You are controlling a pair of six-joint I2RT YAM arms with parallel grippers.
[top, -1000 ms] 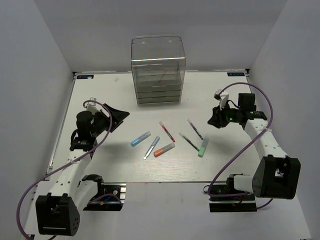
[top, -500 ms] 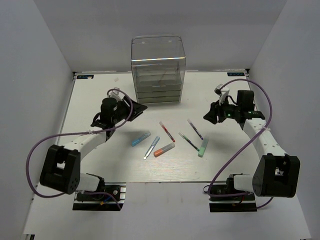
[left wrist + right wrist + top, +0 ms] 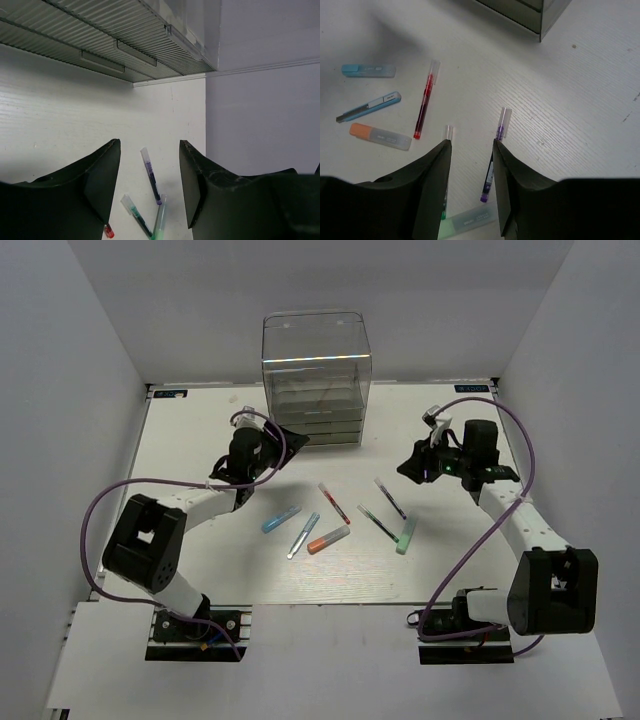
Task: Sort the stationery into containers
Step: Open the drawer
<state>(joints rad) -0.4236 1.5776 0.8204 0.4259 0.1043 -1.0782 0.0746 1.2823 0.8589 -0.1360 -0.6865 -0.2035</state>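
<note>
The clear drawer unit [image 3: 315, 380] stands at the table's back centre. Seven stationery items lie in front of it: blue marker [image 3: 281, 518], silvery-blue utility knife, orange marker [image 3: 328, 540], red pen [image 3: 333, 503], green pen [image 3: 377, 523], purple pen [image 3: 390, 497], mint marker [image 3: 406, 535]. My left gripper [image 3: 290, 437] is open and empty, just left of the unit's lower trays [image 3: 115, 40]. My right gripper [image 3: 410, 465] is open and empty, hovering above and right of the purple pen [image 3: 495, 155] and green pen [image 3: 448, 132].
White walls enclose the table on the left, back and right. In the right wrist view the red pen [image 3: 425, 99], blue marker [image 3: 368, 70] and orange marker [image 3: 380, 136] lie left of the fingers.
My left arm has swung from the table's left side rightward and back to the drawer unit's lower left corner. My right gripper has shifted a little left toward the pens.
</note>
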